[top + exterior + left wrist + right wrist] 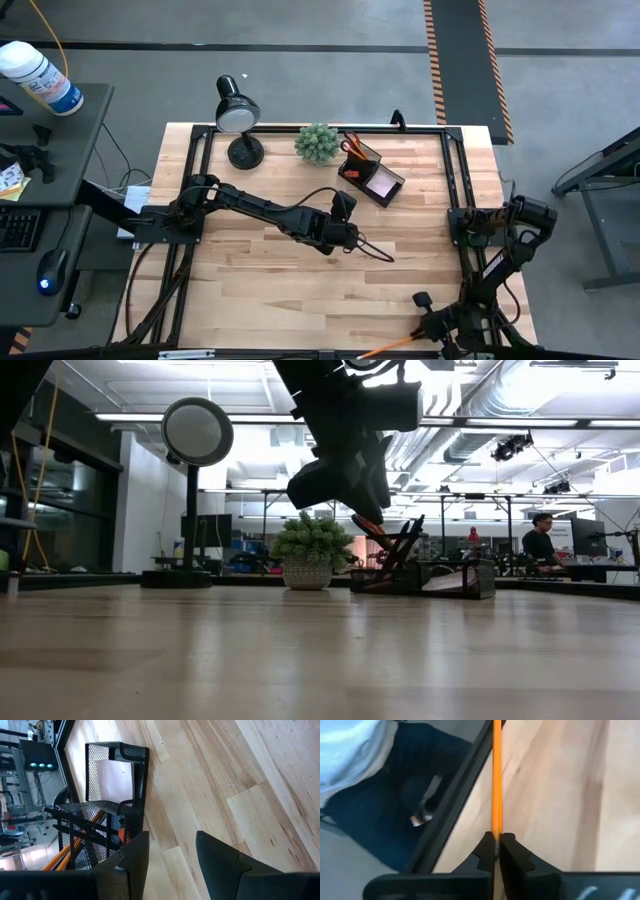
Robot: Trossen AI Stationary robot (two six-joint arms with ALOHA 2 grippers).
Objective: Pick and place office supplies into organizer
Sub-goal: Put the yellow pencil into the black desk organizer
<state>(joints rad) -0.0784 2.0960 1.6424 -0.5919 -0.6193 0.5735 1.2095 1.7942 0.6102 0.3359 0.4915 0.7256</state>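
Right gripper (496, 851), near table edge: fingers clamped on thin orange pencil (496, 780). Left gripper (170, 855), mid-table: fingers parted, empty. Black mesh desk organizer (366, 172), table rear: holds pink square sticky-note pad (381, 181).

Evenly and brightly lit from above, with only soft, short shadows on the table (300, 290). Strong backlight at table height from ceiling lights (520, 422), turning the arm (345, 435) and lamp (195, 435) into dark silhouettes. Near wood blurred there. Close-up pincer fingers (487, 852) and pencil (496, 775) soft, out of focus.
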